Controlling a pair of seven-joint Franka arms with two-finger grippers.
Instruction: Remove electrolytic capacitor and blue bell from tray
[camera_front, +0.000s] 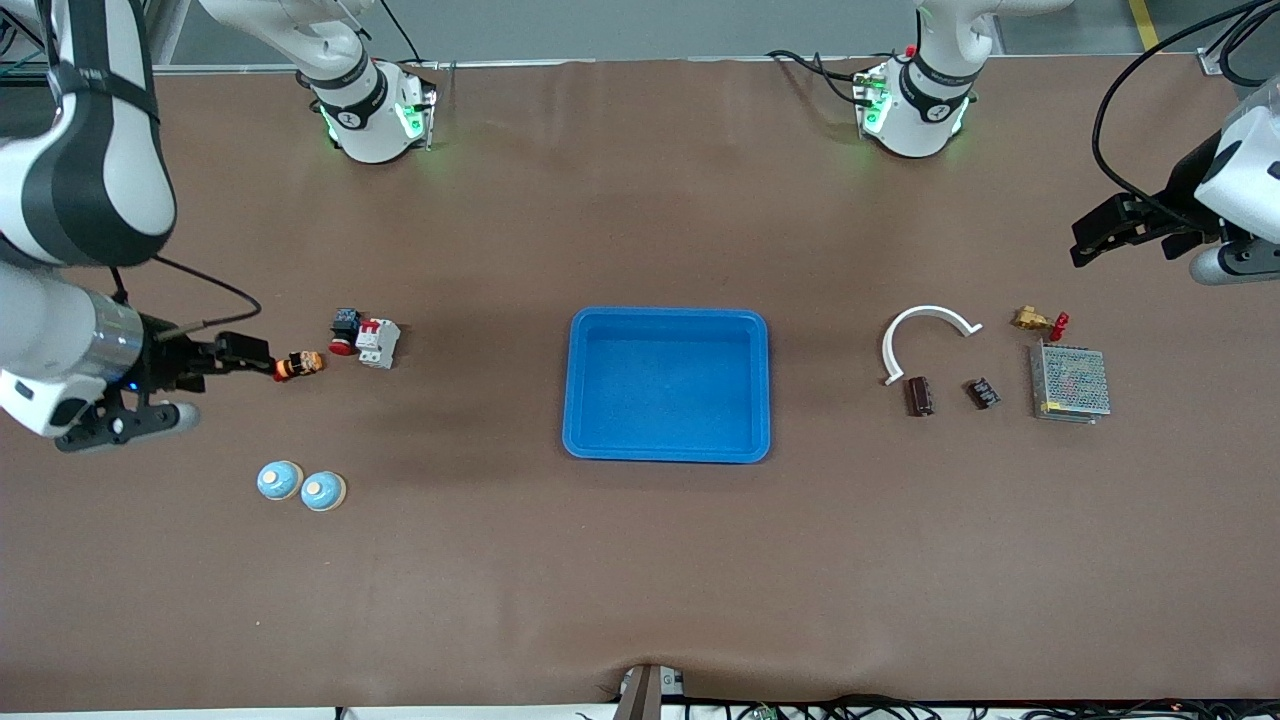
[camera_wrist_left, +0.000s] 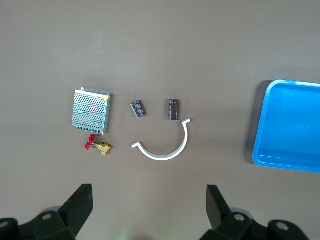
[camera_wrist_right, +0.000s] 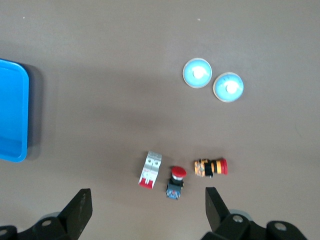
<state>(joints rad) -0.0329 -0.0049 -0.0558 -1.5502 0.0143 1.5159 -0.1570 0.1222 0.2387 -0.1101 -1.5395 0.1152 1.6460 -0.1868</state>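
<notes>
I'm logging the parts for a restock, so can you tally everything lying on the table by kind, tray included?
Blue tray: 1
Blue bells: 2
Dark capacitors: 2
White curved bracket: 1
Grey mesh box: 1
Brass valve with red handle: 1
White circuit breaker: 1
Red push buttons: 2
Total: 11

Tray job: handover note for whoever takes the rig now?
Left gripper: jaws open, holding nothing, over the table's left-arm end.
Right gripper: jaws open, holding nothing, over the right-arm end.
Tray: mid-table, nothing in it.
Two capacitors lie on the table beside the white clamp; two blue bells lie toward the right arm's end.
Done: tray holds no capacitor or bell. Left: both capacitors and both bells to go in the tray.
</notes>
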